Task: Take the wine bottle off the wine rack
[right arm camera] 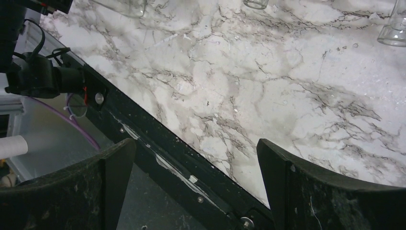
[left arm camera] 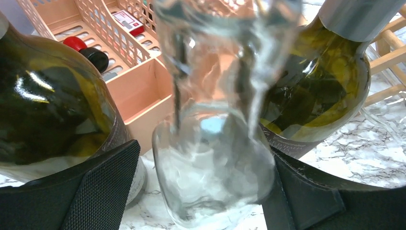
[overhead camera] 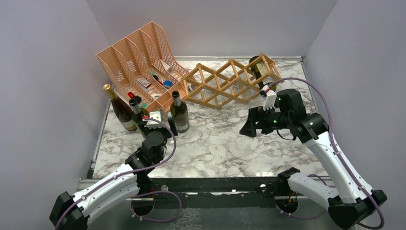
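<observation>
Bottle (overhead camera: 260,68) is left lodged in the rack (overhead camera: 230,82) near the counter's far right corner; right fingers (right arm camera: 196,187) are spread wide and empty nearby, while left fingers (left arm camera: 201,191) straddle a clear bottle (left arm camera: 215,158), grip uncertain.

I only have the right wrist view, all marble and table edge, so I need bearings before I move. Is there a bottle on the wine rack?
Observer: Yes. One dark wine bottle lies in the right end of the wine rack.
Operator: Where is my right tool relative to it?
Observer: The right tool is open, over the table in front of the rack's right end, touching nothing.
Operator: And the left arm?
Observer: The left tool stands open around a clear glass bottle, far left of the rack, with a dark green bottle on one side and another green bottle on the other.
</observation>
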### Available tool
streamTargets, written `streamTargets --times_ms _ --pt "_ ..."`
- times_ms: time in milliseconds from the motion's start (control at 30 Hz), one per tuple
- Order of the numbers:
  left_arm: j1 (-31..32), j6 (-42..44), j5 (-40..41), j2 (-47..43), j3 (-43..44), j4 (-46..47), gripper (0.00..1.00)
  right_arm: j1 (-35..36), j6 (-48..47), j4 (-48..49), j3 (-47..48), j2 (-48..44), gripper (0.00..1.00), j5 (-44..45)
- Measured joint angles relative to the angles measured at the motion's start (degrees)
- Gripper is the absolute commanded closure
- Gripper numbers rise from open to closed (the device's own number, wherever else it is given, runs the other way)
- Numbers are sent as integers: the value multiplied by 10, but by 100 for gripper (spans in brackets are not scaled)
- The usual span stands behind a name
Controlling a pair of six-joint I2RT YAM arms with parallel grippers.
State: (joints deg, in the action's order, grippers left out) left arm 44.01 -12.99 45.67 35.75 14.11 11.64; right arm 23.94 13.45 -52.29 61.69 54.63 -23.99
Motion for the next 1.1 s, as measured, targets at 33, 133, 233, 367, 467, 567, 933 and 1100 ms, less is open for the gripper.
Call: streamTargets --times_ms 33,133,233,367,467,567,933,1100 --pt "0 -3 -2 -5 0 -7 3 0 0 3 -1 0 0 -1" --pt "0 -10 -18 -23 0 -23 1 0 0 13 -10 0 0 -4" --pt "0 -14 -35 -45 2 -38 1 0 0 21 -21 0 0 -5" --pt "0 -17 -58 -60 21 -62 1 0 1 31 -30 2 0 -7" --pt "0 -22 -78 -68 44 -84 1 0 4 37 -34 4 0 -9" --pt "0 -30 -99 -83 61 -108 1 0 6 44 -38 8 0 -10" --pt "0 -32 -160 -186 121 -208 1 0 15 61 -43 28 0 -12" --pt "0 40 -215 -216 179 -221 1 0 21 73 -56 39 0 -12"
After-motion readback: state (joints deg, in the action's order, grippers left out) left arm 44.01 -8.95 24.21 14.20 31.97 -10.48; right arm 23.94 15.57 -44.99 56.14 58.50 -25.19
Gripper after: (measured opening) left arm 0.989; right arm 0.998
